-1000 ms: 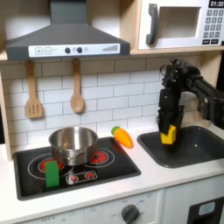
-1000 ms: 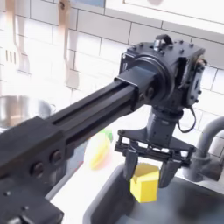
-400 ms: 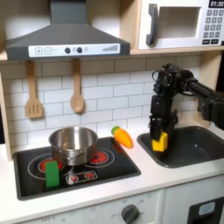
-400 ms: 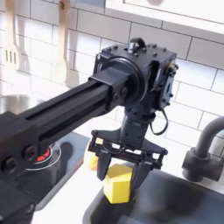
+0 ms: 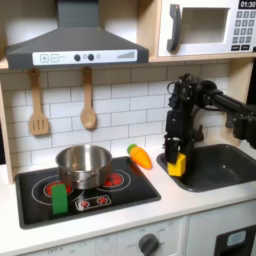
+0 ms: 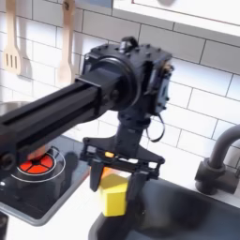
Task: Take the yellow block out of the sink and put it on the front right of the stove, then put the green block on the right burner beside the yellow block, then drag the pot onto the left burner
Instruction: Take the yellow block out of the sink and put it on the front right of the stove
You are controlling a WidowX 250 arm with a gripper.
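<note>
Crossing the sink [image 5: 228, 172] rim toward the stove [image 5: 88, 193], the gripper [image 6: 119, 192] carries the yellow block [image 6: 114, 195] low, jaws clamped on it.

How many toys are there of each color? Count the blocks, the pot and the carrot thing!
Yellow: 1, the yellow block in the gripper's jaws
Green: 1, the green block on the stove
Orange: 1, the carrot toy
Silver: 1, the pot
Total: 4

counter: white top [image 5: 190, 203]; holds the stove [image 5: 90, 200], the sink [image 5: 225, 168]
beside stove: orange toy [image 5: 140, 156]
on stove: the pot [image 5: 84, 164]; the green block [image 5: 59, 198]
</note>
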